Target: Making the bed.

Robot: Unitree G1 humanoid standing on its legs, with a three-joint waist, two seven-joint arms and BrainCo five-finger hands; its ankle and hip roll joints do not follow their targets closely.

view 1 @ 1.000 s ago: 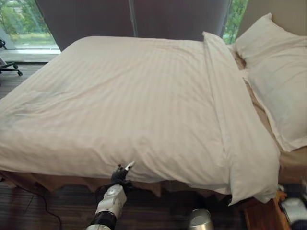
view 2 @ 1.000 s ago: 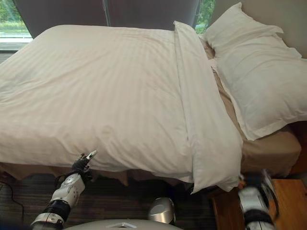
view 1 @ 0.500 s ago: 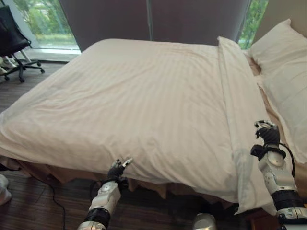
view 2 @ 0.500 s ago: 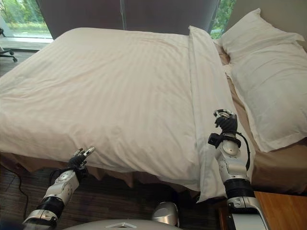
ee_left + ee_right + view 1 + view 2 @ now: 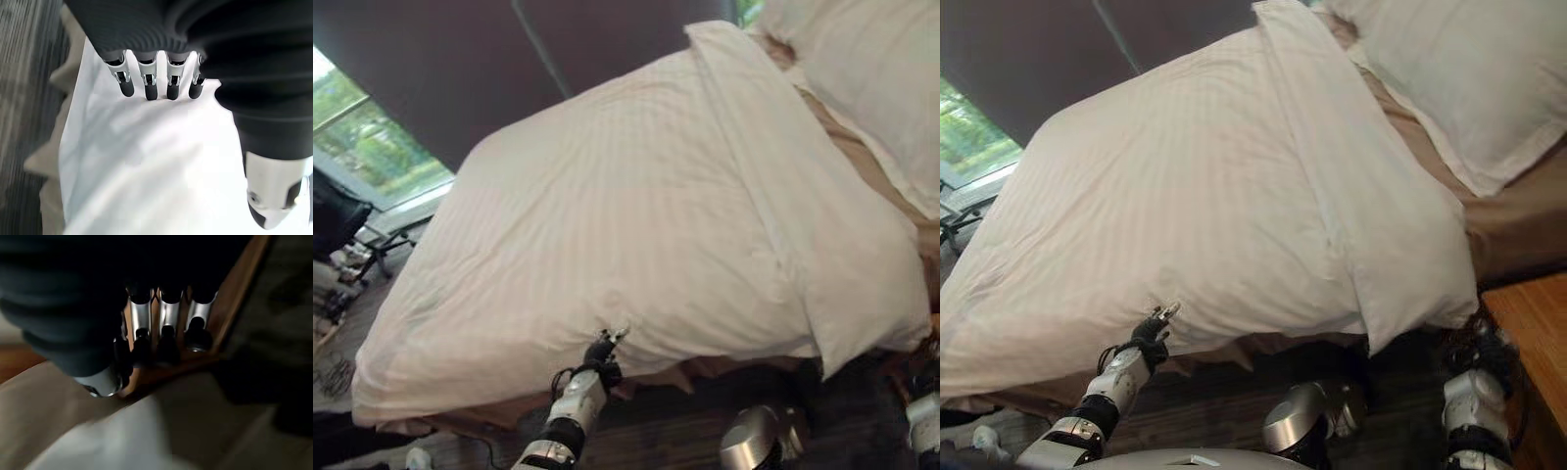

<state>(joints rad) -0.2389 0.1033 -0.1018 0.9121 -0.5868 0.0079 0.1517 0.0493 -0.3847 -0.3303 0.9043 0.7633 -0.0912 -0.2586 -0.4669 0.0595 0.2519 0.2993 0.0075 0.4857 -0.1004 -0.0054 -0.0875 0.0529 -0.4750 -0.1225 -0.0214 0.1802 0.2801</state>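
Progress looks well advanced to us: the white striped duvet (image 5: 607, 215) is spread flat across most of the bed, its top edge folded back in a long band (image 5: 1332, 166) that runs down toward the near corner, and the pillow (image 5: 1440, 69) lies at the head, just beyond that fold. A strip of tan sheet (image 5: 1518, 211) shows bare between the fold and the pillow. What is left, as we judge it, is tidying — the near edge of the duvet hangs unevenly over the side, with the tan bed skirt (image 5: 705, 370) showing in ragged points beneath it, and the folded corner droops lower than the rest.

The left hand (image 5: 1153, 328) is up at that hanging edge. In its wrist view the fingers (image 5: 149, 88) point out straight and relaxed with their tips at or just above the white cloth, thumb apart, nothing gripped. The right hand (image 5: 1479, 354) sits low beside the wooden nightstand (image 5: 1533, 343), under the drooping corner; in its own wrist view the fingers (image 5: 164, 340) look bent inward (dimly lit, so we read this with caution) and appear to hold nothing.

Containers — we see none here, so there are no contents to report.
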